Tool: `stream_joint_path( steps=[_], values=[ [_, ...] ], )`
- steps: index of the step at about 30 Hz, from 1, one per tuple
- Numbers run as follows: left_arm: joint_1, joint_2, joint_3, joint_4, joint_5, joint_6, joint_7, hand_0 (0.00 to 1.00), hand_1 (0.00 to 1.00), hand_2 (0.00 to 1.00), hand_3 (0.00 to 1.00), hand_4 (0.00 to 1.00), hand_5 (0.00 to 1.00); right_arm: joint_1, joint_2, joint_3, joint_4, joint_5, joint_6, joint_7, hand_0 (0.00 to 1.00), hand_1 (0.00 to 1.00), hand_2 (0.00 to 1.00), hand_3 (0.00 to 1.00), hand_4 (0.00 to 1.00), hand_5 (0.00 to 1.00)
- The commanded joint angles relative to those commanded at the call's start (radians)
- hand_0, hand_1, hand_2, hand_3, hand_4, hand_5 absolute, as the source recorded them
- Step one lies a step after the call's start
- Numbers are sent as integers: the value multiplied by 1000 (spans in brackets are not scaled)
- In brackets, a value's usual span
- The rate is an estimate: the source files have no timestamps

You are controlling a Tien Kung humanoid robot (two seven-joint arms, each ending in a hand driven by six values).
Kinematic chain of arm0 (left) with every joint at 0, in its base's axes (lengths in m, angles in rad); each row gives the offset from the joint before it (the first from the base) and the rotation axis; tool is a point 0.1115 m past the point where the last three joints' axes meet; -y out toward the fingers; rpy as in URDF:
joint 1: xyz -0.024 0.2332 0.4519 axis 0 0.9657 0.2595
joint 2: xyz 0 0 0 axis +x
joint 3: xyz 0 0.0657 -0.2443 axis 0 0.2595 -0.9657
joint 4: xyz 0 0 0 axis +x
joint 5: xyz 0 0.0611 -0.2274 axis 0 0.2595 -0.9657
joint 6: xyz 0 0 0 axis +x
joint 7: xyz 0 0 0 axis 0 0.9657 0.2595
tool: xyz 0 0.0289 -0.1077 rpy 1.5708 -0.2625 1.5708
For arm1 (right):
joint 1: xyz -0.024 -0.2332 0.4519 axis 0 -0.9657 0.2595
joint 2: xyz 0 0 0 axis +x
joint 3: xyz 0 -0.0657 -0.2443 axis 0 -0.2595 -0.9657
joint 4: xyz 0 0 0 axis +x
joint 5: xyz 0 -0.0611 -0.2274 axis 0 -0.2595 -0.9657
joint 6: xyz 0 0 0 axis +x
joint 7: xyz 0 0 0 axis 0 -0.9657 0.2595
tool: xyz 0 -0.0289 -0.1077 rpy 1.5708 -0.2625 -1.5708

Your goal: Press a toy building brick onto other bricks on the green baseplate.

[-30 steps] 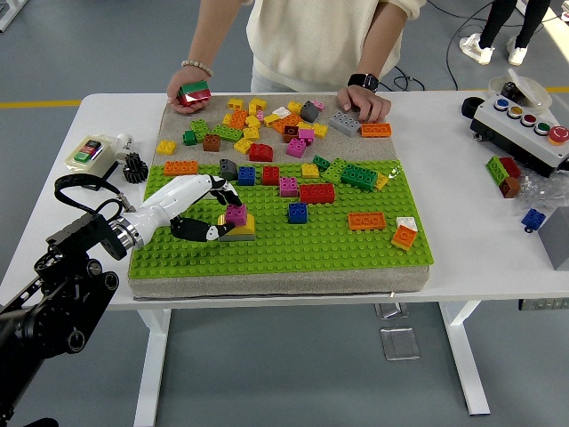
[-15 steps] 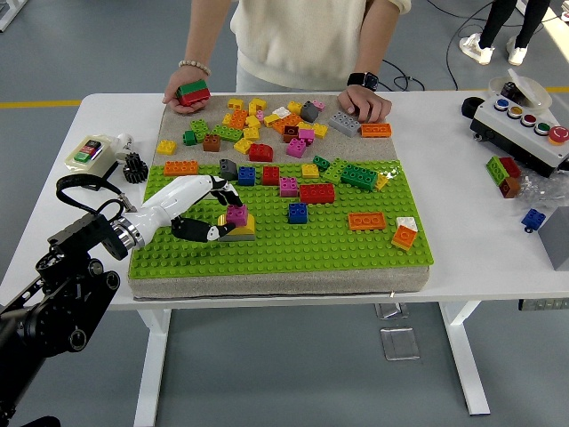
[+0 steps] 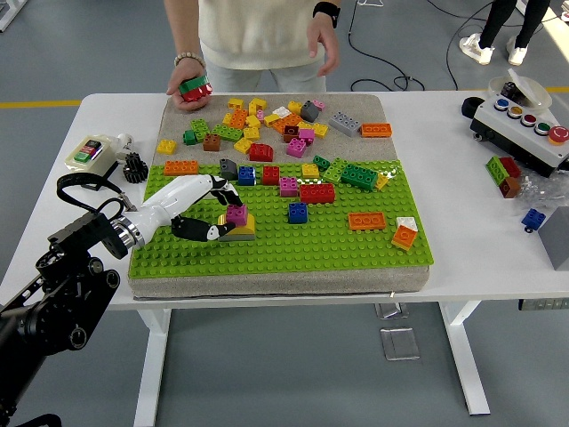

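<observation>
green studs cover the one baseplate (image 3: 267, 245), which lies on a grey pad (image 3: 276, 283) on the white desk (image 3: 462, 231). one robot hand shows, the left hand (image 3: 206, 206), white with dark fingertips, reaching in from the left over the plate; its fingers are clamped on a magenta brick (image 3: 236, 213) that sits on top of a yellow brick (image 3: 240, 229) on the plate's left part. scattered on the plate are two blue bricks (image 3: 297, 213), two red bricks (image 3: 316, 192), two orange bricks (image 3: 366, 220) toward the right, one magenta brick further back (image 3: 288, 186) and one long dark green brick (image 3: 359, 175) near the far edge. a loose pile of bricks (image 3: 267, 124) in many colours, too many to count, lies on the pad beyond the plate. one person stands at the far side: one hand (image 3: 191, 87) rests on the pad's far left corner holding a red and green brick (image 3: 196, 88), the other hand (image 3: 324, 43) hangs clear of the desk. two boxes sit on the desk, a button box (image 3: 524, 129) at the right and a small switch box (image 3: 89, 153) at the left
</observation>
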Motion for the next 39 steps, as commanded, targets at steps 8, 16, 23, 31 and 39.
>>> stream_joint_path(
  steps=[8,16,23,31,39],
  values=[
    [-3,-2,-1,3,5,-3,0,626,577,570,544,727,34,1,0,2,0,1,1,0,734,654,704,589,916,496],
    [-4,-2,-4,8,11,-3,-3,628,579,568,543,750,49,2,0,3,0,2,2,0,735,654,705,590,916,496],
    [-5,-4,-5,15,15,-2,-3,633,579,567,541,762,45,1,-1,5,0,1,2,-1,735,654,704,590,916,496],
    [-6,-4,-6,19,16,0,-2,637,581,567,540,778,55,1,0,3,0,2,2,0,736,654,704,590,915,496],
    [-5,-4,-6,19,14,1,-2,642,582,565,539,795,59,1,1,-1,0,2,-1,2,737,654,704,590,915,496]
  ],
)
